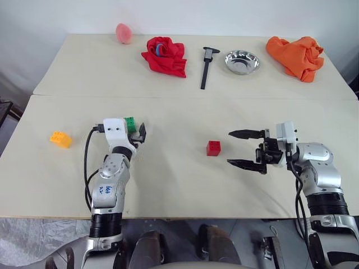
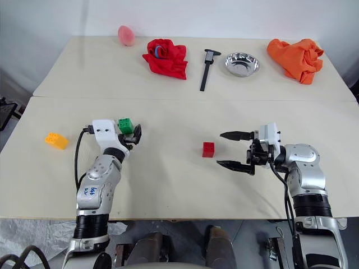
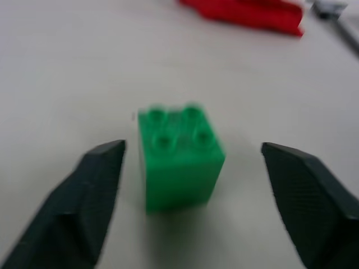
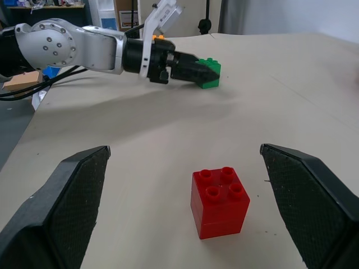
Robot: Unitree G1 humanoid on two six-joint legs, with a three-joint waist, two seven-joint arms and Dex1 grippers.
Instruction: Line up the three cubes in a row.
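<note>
The green cube (image 3: pixel 178 157) stands on the table between the fingers of my left gripper (image 3: pixel 193 147), with a gap on each side, so the gripper is open around it. In the eye views the green cube (image 1: pixel 129 123) sits at the tip of the left gripper (image 1: pixel 137 132), left of centre. The red cube (image 1: pixel 213 148) stands alone near the middle. My right gripper (image 1: pixel 240 149) points at it from the right, wide open and a short way off. The red cube (image 4: pixel 220 202) lies ahead of its fingers. The orange-yellow cube (image 1: pixel 60 139) rests at the far left.
Along the back of the table lie a pink egg-shaped thing (image 1: pixel 123 33), a red cloth (image 1: pixel 165 56), a black caliper (image 1: pixel 207 66), a metal bowl (image 1: pixel 242 61) and an orange cloth (image 1: pixel 295 56). A seam (image 1: pixel 224 97) crosses the table between them and the cubes.
</note>
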